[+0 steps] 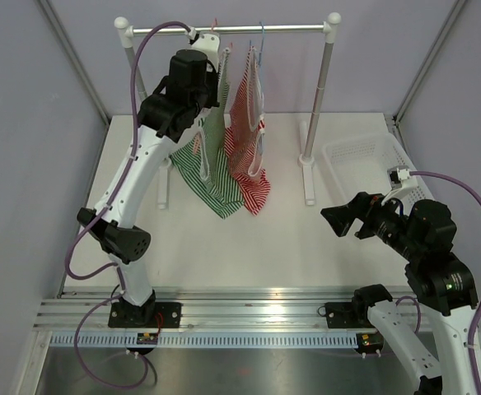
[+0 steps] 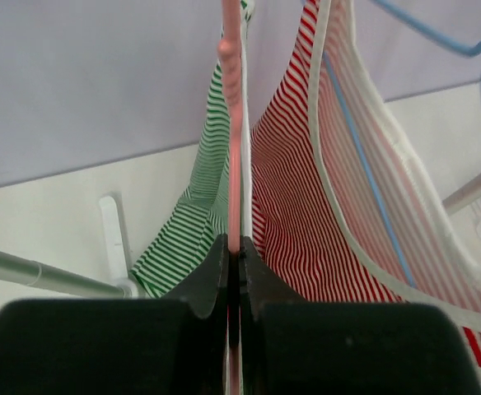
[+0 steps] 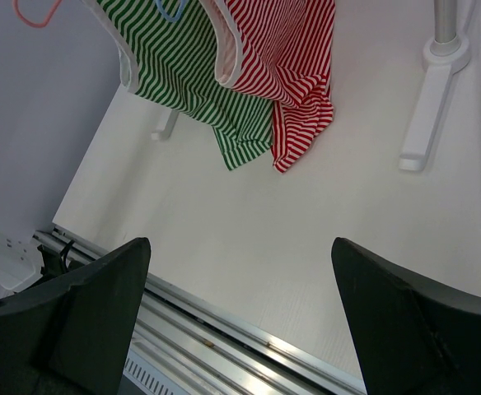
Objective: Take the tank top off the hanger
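Tank top point(image 1: 212, 177) job has barely got going, far as I can tell. The green striped one isn't off yet. It hangs on its pink hanger point(image 2: 232, 123), which is hooked over the rail point(image 1: 282, 29), and the fabric drapes down below the left end effector point(image 2: 234, 247) and a bit to its left in the wrist view.

That end effector is pinched tight on the pink hanger, fingers together with the pink wire running up out from between them. There's a white strap edge right alongside the wire, and I can't tell if it got caught in the pinch too. Just to the right of it is a red top point(image 2: 306, 206) on a blue hanger point(image 2: 372, 189), hanging right up against the green one.

The right end effector point(image 1: 339, 218) is spread wide with nothing in it. It hovers high over the surface point(image 1: 249, 247), well apart from the clothes, with a white basket point(image 1: 364, 156) just beyond it.

So the grab on the hanger is done. What's left, I reckon, is pretty much everything: both straps have to slip off the hanger arms and the tank top has to come free. The right side will probably need to come in and help.
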Controlling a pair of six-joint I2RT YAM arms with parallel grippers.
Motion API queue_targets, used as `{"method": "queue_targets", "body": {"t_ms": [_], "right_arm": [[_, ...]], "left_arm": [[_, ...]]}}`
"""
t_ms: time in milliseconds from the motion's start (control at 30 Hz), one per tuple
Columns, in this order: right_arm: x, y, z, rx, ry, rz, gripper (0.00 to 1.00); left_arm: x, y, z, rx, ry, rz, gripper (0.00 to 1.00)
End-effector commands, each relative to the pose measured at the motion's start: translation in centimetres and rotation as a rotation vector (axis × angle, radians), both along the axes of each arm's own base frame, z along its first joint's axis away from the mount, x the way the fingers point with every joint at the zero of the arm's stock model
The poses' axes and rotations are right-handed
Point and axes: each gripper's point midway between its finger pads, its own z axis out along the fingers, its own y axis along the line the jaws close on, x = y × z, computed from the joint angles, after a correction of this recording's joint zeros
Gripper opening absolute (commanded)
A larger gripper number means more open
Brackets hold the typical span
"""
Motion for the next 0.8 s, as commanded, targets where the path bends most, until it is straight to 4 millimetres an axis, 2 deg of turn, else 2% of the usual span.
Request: {"method": "queue_targets", "body": {"t_ms": [0,100,233,300,367,400,433,467,500,533,567,600,633,667,700,733,767], "right_arm": [[0.2,0.4,0.8,0.006,-0.038,0.024,1.0],[0.3,0.6,0.8,0.011,-0.036,0.029,0.99],[0.6,0.7,0.7,0.019,-0.035,0.031,1.0],[1.0,1.1,1.0,0.035,-0.043,0.042,0.99],[1.2,1.7,1.3,0.058,-0.045,0.07,1.0],[1.7,2.2,1.9,0.077,-0.066,0.088,0.99],[1.8,2.6,2.3,0.092,-0.077,0.105,0.99],[1.5,3.4,2.4,0.119,-0.074,0.152,0.99],[2.1,4.0,3.2,0.141,-0.1,0.181,0.99],[2.1,4.5,3.5,0.16,-0.102,0.214,0.99],[1.6,5.5,3.5,0.194,-0.079,0.284,0.99],[2.2,6.3,3.7,0.215,-0.077,0.32,0.99],[2.3,6.8,3.6,0.233,-0.06,0.357,1.0],[2.0,7.9,2.8,0.268,0.005,0.434,0.99],[2.1,8.4,3.4,0.29,-0.021,0.477,1.0],[2.1,8.8,2.6,0.327,0.027,0.495,1.0],[2.1,9.1,2.4,0.341,0.033,0.515,1.0]], "left_arm": [[-3.1,3.0,9.6,-0.089,-0.218,0.078,0.0],[-5.0,4.0,11.8,-0.12,-0.261,0.076,0.0],[-7.2,4.1,12.6,-0.143,-0.258,0.019,0.0],[-8.2,4.5,11.2,-0.14,-0.203,0.018,0.0],[-10.8,5.4,11.1,-0.166,-0.179,0.001,0.0],[-11.3,5.1,8.9,-0.176,-0.12,-0.003,0.0],[-12.3,5.4,8.4,-0.197,-0.103,-0.008,0.0],[-15.1,6.3,9.9,-0.25,-0.138,-0.037,0.0],[-15.6,6.1,7.6,-0.257,-0.081,-0.039,0.0],[-16.9,6.7,7.7,-0.28,-0.088,-0.042,0.0],[-19.3,7.7,8.2,-0.31,-0.104,-0.053,0.0],[-20.5,8.2,7.9,-0.326,-0.096,-0.057,0.0],[-21.2,8.4,6.7,-0.32,-0.068,-0.058,0.0],[-23.5,9.0,6.6,-0.331,-0.068,-0.095,0.0],[-24.5,9.2,6.1,-0.331,-0.055,-0.113,0.0],[-25.0,9.0,4.0,-0.313,-0.001,-0.125,0.0],[-26.3,8.4,3.3,-0.327,0.024,-0.188,0.0]]}}
